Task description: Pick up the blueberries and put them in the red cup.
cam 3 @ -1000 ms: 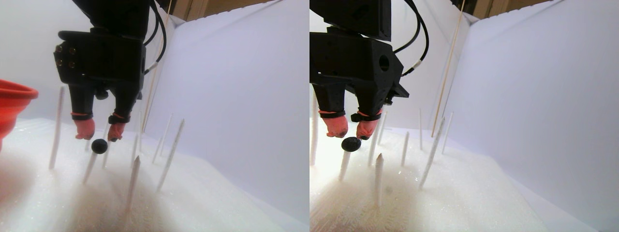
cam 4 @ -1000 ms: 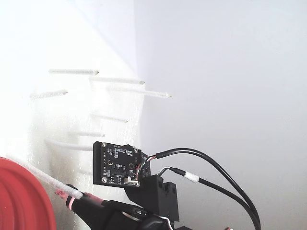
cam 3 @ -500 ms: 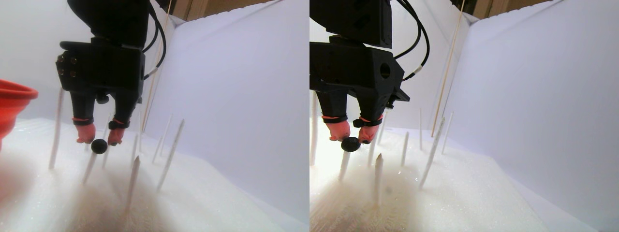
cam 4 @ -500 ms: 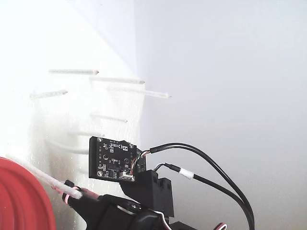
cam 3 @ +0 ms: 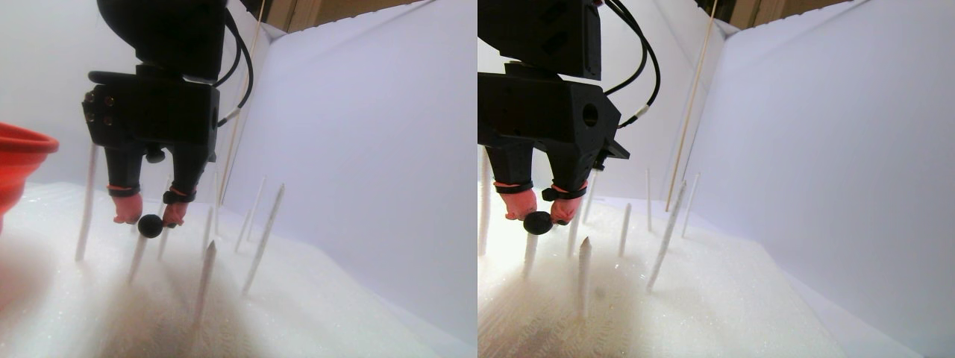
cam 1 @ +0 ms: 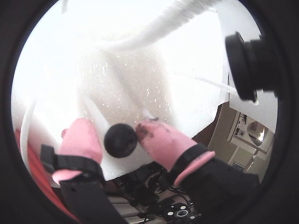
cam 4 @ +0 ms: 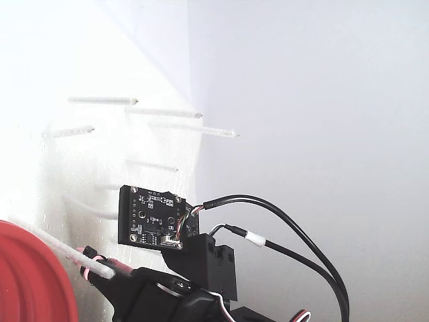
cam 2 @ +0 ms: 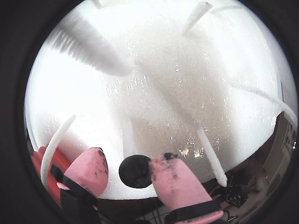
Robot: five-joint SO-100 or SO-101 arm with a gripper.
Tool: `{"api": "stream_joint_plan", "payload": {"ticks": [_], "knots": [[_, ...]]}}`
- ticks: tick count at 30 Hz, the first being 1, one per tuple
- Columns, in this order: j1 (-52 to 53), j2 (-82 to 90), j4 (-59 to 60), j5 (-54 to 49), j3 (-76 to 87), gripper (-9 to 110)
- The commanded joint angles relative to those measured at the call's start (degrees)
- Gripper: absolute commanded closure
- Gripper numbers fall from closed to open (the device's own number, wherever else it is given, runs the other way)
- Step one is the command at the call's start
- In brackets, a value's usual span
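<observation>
One blueberry [cam 1: 120,140] [cam 2: 135,171], a matte black ball, sits on top of a white stick. My gripper [cam 1: 117,133] [cam 2: 130,161] hangs over it with a pink-tipped finger on either side. The right finger [cam 1: 161,137] touches the berry. A gap of white foam shows between the berry and the left finger [cam 1: 81,140], so the gripper is open. In the stereo pair view the gripper [cam 3: 151,218] points straight down with the berry [cam 3: 150,225] at its tips. The red cup [cam 3: 19,153] [cam 4: 30,282] stands to the left, seen only in part.
Several thin white sticks [cam 3: 265,224] [cam 4: 100,100] stand out of the sparkly white foam floor [cam 3: 336,313] around the gripper. White walls [cam 3: 358,134] close in the back and right. A camera board [cam 4: 151,218] and black cables [cam 4: 288,228] ride on the arm.
The gripper has come down a little, so its pink tips now flank the berry instead of hovering above it. In the fixed view the arm has shifted slightly left.
</observation>
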Motion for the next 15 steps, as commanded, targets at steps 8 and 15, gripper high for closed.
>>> {"api": "stream_joint_plan", "payload": {"ticks": [8, 15], "knots": [[0.53, 0.53, -0.53, -0.97, -0.70, 83], [1.58, 0.70, -0.53, -2.55, -0.09, 83]]}}
